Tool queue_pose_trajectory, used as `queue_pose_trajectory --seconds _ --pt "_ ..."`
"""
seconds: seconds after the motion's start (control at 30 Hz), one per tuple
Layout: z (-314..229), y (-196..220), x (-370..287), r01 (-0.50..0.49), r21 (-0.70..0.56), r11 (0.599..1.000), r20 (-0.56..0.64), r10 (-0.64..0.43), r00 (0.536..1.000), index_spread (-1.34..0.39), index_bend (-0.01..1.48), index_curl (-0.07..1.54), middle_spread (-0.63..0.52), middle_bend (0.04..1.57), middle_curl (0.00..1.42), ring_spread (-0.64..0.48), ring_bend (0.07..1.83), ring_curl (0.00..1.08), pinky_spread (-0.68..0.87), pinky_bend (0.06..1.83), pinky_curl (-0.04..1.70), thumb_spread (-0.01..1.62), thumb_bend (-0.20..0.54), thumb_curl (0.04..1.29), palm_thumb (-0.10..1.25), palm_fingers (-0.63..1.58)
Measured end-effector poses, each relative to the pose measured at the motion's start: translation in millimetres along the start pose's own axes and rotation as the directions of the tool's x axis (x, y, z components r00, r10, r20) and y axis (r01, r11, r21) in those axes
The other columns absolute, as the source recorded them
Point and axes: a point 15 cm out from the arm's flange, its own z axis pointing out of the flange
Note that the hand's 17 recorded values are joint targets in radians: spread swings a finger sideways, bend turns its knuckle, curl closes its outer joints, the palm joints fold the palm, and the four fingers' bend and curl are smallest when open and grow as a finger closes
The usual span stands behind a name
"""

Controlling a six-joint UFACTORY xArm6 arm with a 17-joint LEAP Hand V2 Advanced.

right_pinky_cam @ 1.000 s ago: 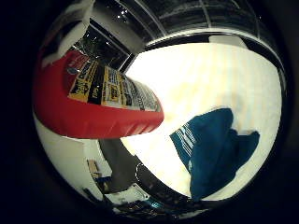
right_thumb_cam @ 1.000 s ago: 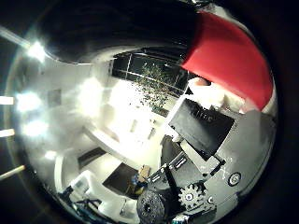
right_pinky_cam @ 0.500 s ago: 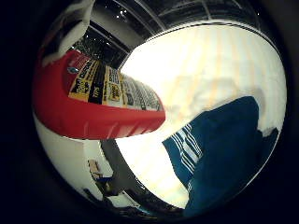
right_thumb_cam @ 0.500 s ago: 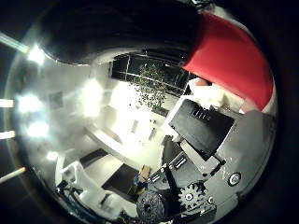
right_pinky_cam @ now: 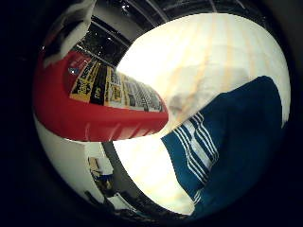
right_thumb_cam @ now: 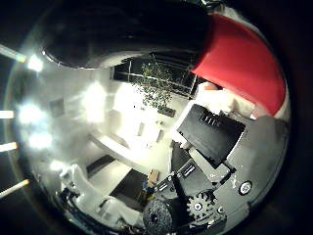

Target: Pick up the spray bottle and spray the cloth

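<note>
Tilting spray bottle [right_pinky_cam: 94,109] above cloth [right_pinky_cam: 232,151]

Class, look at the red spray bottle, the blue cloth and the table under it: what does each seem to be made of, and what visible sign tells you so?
Spray bottle: probably plastic, smooth and glossy, with a sheen along its red body and a printed label.
Cloth: woven fabric, matte dark blue with white stripes, lying soft and rumpled.
Table: pale, smooth surface with faint lines, perhaps laminate or light wood; uncertain.
</note>
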Motion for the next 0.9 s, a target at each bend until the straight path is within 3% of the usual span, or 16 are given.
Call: queue_pose_trajectory --seconds 0.63,0.73,0.83,0.9 --pt "21.2 19.7 14.7 -0.025 -0.021 0.999 -0.003 0.025 1.000 -0.21 1.17 0.79 -0.09 1.38 0.67 -0.15 1.50 0.61 -0.20 0.98 1.37 0.37 -0.021 1.00 1.00 1.17" --pt "22.1 21.5 17.2 -0.028 -0.023 0.999 -0.004 0.028 1.000 -0.21 1.15 0.80 -0.09 1.38 0.67 -0.15 1.50 0.61 -0.20 1.00 1.36 0.40 -0.038 0.98 0.95 1.17" --pt "22.4 22.2 18.1 -0.029 -0.024 0.999 -0.004 0.029 1.000 -0.22 1.05 0.78 -0.09 1.32 0.65 -0.16 1.46 0.59 -0.22 0.98 1.28 0.44 -0.050 0.95 0.87 1.15" --pt "22.4 22.3 18.1 -0.029 -0.024 0.999 -0.004 0.029 1.000 -0.26 0.84 0.74 -0.11 1.19 0.60 -0.14 1.40 0.54 -0.28 0.92 1.13 0.48 -0.049 0.90 0.81 1.03"
